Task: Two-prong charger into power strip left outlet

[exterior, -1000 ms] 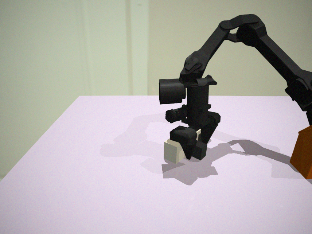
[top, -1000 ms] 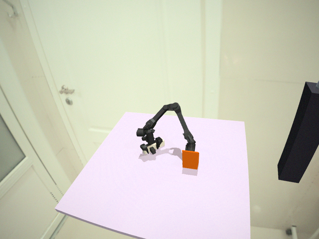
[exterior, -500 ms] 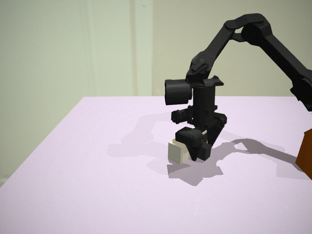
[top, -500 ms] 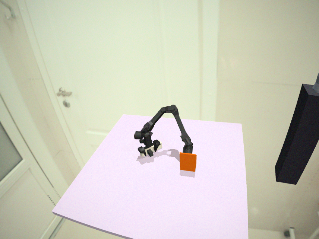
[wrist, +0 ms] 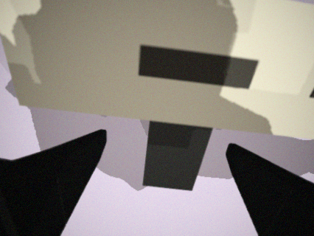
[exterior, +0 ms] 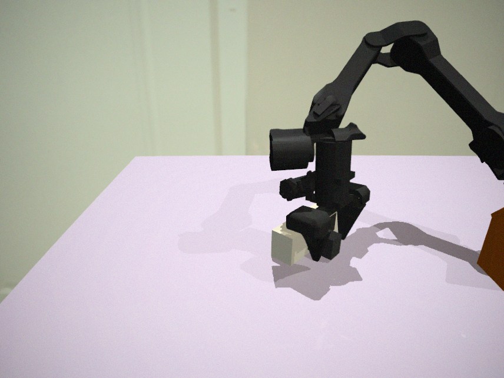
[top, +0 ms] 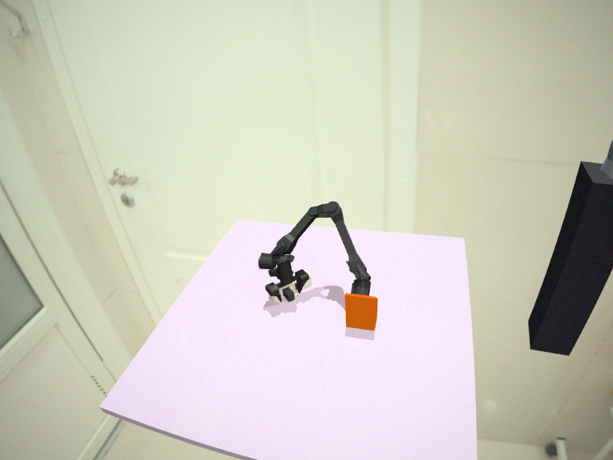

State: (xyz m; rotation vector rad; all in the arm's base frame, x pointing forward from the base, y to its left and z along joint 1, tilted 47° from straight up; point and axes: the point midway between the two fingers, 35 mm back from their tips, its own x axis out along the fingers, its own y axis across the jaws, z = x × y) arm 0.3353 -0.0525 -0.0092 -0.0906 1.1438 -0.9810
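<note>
The cream power strip lies across the wrist view, with a dark slot in its upper face. It is partly in the gripper's shadow. The dark grey charger is a block at the strip's near long side; its top end meets the strip's edge in the wrist view. Its prongs are not visible, so I cannot tell whether they are in an outlet. My gripper is open. Its fingers stand on both sides of the charger, with gaps to it in the wrist view.
An orange panel stands upright in front of the arm's base on the pale lilac table. Part of another dark slot shows at the wrist view's right edge. A black box hangs off to the table's right.
</note>
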